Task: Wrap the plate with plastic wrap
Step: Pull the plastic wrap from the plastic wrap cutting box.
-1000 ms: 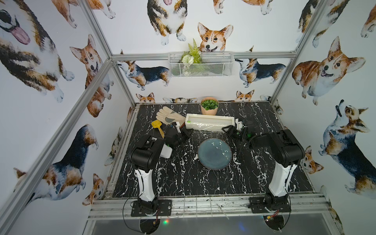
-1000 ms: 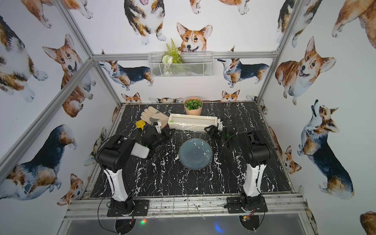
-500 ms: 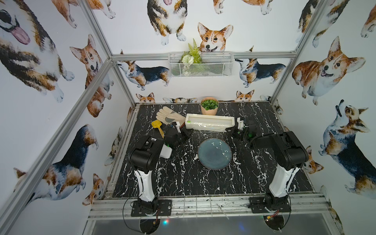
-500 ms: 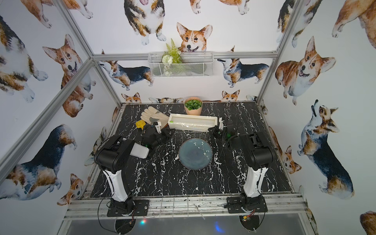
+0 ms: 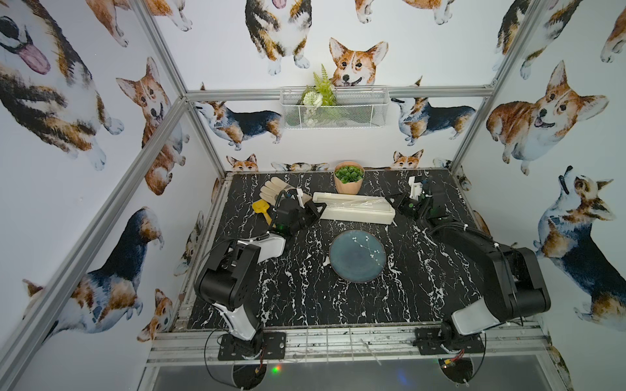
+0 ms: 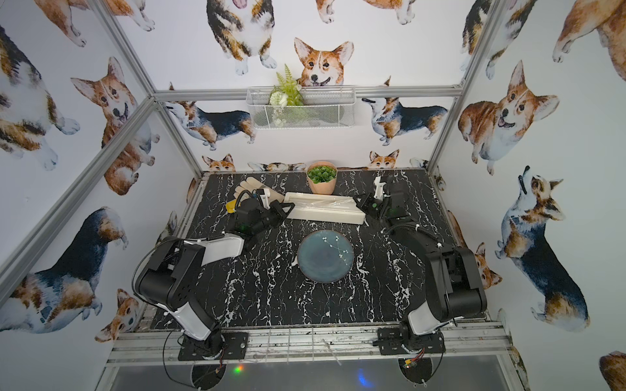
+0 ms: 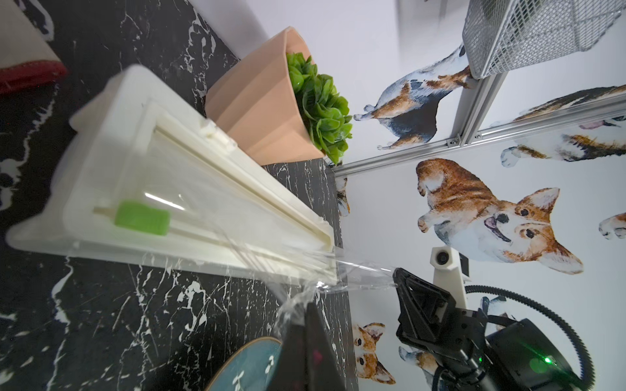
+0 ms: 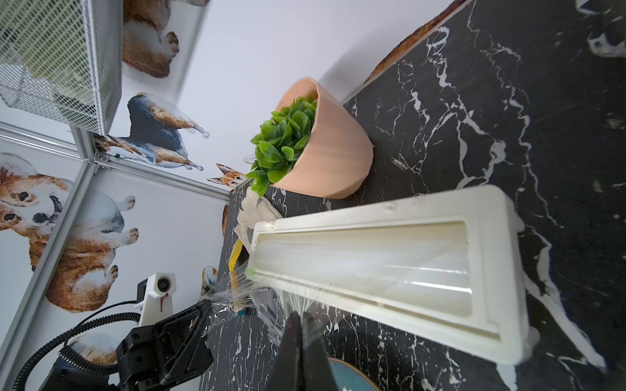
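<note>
Swinging outward since 1 second ago, the right arm [image 5: 474,243] now has its elbow lower and nearer the front right corner, with the forearm stretched toward the back. Its right gripper [image 5: 394,200], whose jaws stood apart then, is now pinched tight on the plastic wrap [image 7: 359,275] at the right end of the dispenser box [image 5: 355,211]. The left arm [image 5: 223,281] has moved and raised the left gripper [image 5: 319,206]: those jaws stay clamped on a bunched corner of the film at the box's left end. So 2 grippers hold 1 sheet, which fans out thin and crinkled from the box's near edge in both wrist views.

Around them, the black marble table [image 5: 305,287] carries everything. A wire basket [image 5: 333,106] with greenery hangs on the back wall. The long cream box lies crosswise toward the back. The plate [image 5: 357,255] sits flat on the near side of it, apart from it, between the arms, not yet wrapped. A peach pot [image 5: 349,188] of green leaves stands just behind the box. A beige glove [image 5: 272,189] lies behind the left gripper, partly hidden by the wrist, and a small yellow tool [image 5: 261,207] lies beside it. The green slider [image 7: 142,218] sits at the box's left end.
</note>
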Controlling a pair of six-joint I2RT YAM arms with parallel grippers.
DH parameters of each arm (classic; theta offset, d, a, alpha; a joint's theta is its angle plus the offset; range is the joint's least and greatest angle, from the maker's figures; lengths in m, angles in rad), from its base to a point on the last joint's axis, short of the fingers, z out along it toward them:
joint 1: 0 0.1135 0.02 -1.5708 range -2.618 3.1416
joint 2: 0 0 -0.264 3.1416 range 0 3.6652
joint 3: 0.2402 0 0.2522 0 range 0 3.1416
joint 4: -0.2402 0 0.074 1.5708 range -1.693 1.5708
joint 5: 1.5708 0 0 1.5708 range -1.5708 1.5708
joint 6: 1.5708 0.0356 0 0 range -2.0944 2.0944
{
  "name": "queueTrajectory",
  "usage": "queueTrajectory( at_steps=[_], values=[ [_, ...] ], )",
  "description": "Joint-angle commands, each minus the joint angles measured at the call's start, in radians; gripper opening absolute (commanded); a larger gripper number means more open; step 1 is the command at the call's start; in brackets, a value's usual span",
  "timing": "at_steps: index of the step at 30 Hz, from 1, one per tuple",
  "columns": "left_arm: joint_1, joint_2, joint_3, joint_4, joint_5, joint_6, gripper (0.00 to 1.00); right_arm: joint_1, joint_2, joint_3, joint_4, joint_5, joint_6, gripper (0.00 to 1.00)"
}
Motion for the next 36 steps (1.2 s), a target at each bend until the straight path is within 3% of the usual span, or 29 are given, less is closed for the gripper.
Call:
queueTrajectory(
  at_steps=[1,12,22,36],
  values=[
    [0.000,-0.012,0.095,-0.208,-0.024,0.071,0.00,-0.018,-0.025,0.079,-0.118,-0.016,-0.015,0.00],
    [0.003,-0.028,0.316,-0.452,-0.071,0.149,0.00,-0.075,0.037,0.325,-0.337,-0.061,-0.042,0.00],
    [0.026,-0.148,0.371,-0.653,-0.199,0.258,0.00,-0.081,0.190,0.567,-0.444,-0.123,-0.032,0.00],
    [0.057,-0.113,0.476,-0.689,-0.118,0.278,0.00,-0.090,0.209,0.698,-0.554,-0.131,-0.061,0.00]
  ],
)
